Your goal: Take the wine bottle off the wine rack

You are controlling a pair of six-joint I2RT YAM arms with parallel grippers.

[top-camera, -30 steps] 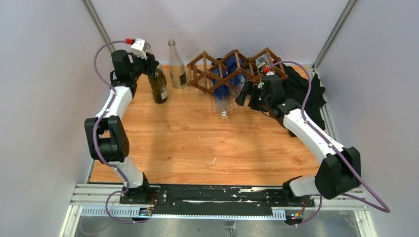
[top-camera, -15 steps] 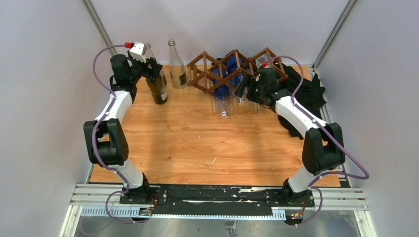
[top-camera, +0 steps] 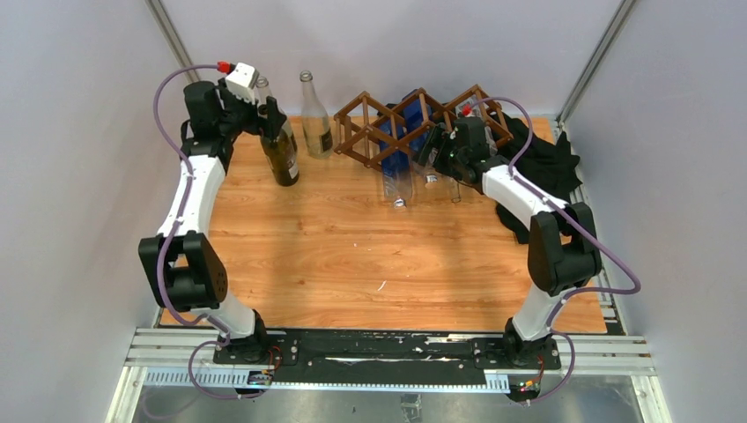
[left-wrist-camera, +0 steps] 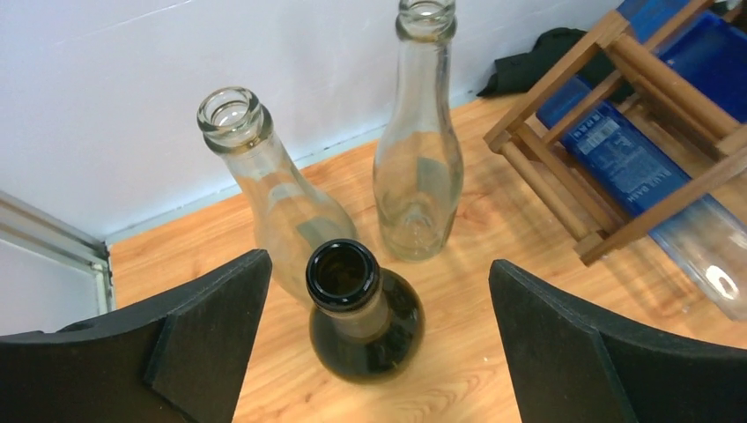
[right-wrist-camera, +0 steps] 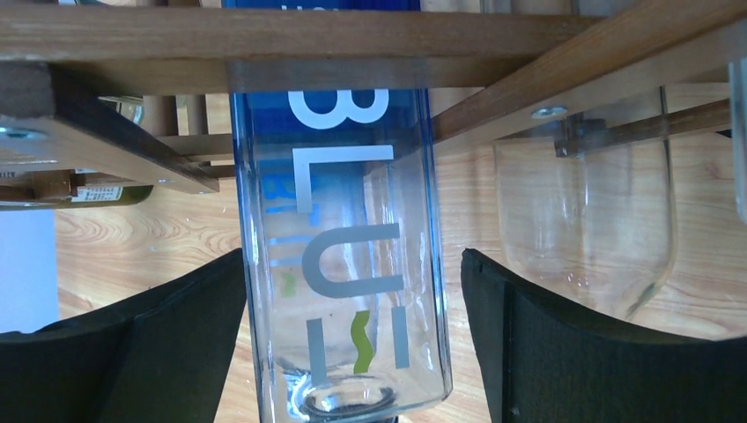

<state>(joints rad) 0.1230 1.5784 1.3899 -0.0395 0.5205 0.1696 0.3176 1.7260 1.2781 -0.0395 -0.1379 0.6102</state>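
The wine rack (top-camera: 379, 123) stands at the back of the table, its slats (right-wrist-camera: 114, 35) filling the top of the right wrist view. A blue-and-clear wine bottle (right-wrist-camera: 343, 220) with grey lettering lies in one cell, base poking out (top-camera: 398, 181). My right gripper (right-wrist-camera: 352, 264) is open and straddles this bottle, with a gap on its right side. My left gripper (left-wrist-camera: 379, 269) is open above a dark wine bottle (left-wrist-camera: 366, 322) that stands upright on the table (top-camera: 284, 159), touching neither finger.
Two clear bottles (left-wrist-camera: 421, 167) (left-wrist-camera: 273, 194) stand behind the dark one. Another clear bottle (right-wrist-camera: 586, 220) lies in the rack beside the blue one, and a dark labelled bottle (right-wrist-camera: 79, 189) on its other side. A black cloth (top-camera: 551, 159) lies at the back right.
My left gripper opened and let go of the dark bottle, which stays upright. My right arm moved in toward the rack, and its jaws now straddle the blue bottle.
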